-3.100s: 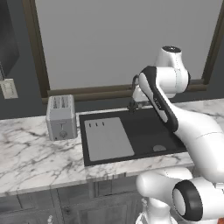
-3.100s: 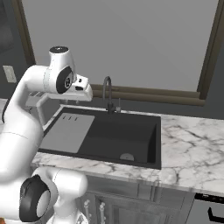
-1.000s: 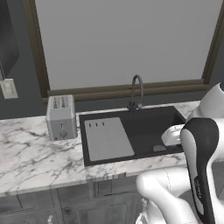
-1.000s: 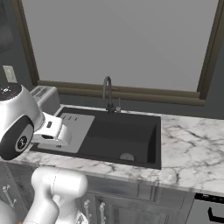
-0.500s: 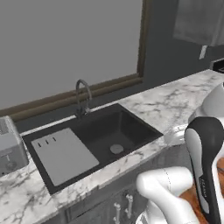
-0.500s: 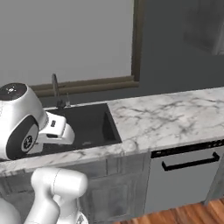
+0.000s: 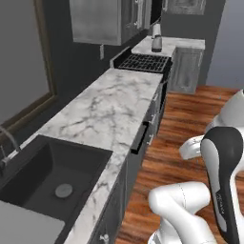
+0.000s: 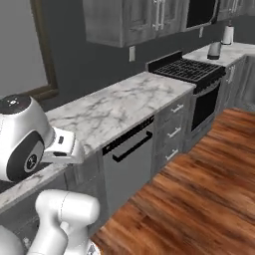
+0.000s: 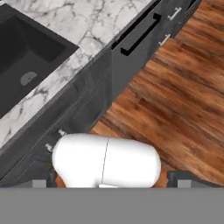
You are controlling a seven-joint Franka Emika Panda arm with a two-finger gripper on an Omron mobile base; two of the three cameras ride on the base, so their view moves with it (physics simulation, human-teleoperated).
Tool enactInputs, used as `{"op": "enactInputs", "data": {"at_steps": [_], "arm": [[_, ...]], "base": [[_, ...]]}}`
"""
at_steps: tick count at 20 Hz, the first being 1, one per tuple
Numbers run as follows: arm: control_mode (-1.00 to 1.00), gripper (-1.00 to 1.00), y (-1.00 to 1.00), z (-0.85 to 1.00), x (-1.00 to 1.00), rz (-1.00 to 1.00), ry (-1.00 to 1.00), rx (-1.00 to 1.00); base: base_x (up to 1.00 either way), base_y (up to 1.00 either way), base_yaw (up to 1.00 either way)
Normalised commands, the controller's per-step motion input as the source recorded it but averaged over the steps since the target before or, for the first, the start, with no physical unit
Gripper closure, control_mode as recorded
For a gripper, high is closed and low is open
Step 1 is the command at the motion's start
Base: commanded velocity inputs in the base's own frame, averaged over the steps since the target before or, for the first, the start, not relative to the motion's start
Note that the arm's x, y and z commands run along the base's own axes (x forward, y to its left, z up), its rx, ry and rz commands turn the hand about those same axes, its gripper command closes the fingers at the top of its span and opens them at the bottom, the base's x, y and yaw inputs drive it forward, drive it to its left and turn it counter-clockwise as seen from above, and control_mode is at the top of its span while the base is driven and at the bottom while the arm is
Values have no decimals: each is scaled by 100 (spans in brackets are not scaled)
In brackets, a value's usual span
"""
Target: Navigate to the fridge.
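White arm segments sit folded low at the bottom of both base views, tucked in close to the body — a sensible carrying pose, I'd judge, for a base that drives rather than reaches. The hand camera looks down past the robot's own body, and the small dark fingertips at the bottom corners are too cropped to read, so I cannot tell how the jaws stand or whether they hold anything.

Nearest on the left base view, the black rectangular sink basin point(image 7: 50, 178) sits sunk in the lower left. Beyond it, the long white-and-grey marble countertop point(image 7: 112, 107) runs toward the upper centre of the frame, with warm brown wooden plank flooring point(image 8: 199, 199) alongside. Under the counter, the grey dishwasher front with a black bar handle point(image 8: 128, 167) faces the floor. Further up, the black gas stove with a grated top point(image 8: 188, 70) sits in the upper right of the right base view.

As for the matte-black fridge, none of these frames catches it, so its facing and long axis can't be read. My guess is the base has more turning or driving to do.
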Motion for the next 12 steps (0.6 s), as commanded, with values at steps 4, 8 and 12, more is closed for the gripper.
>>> {"op": "enactInputs", "data": {"at_steps": [4,8,12], "arm": [[100,-100,0,0,0,0,0,0],[100,-100,0,0,0,0,0,0],[100,-100,0,0,0,0,0,0]], "base": [[-5,0,-100],[-1,0,-99],[0,0,-90]]}}
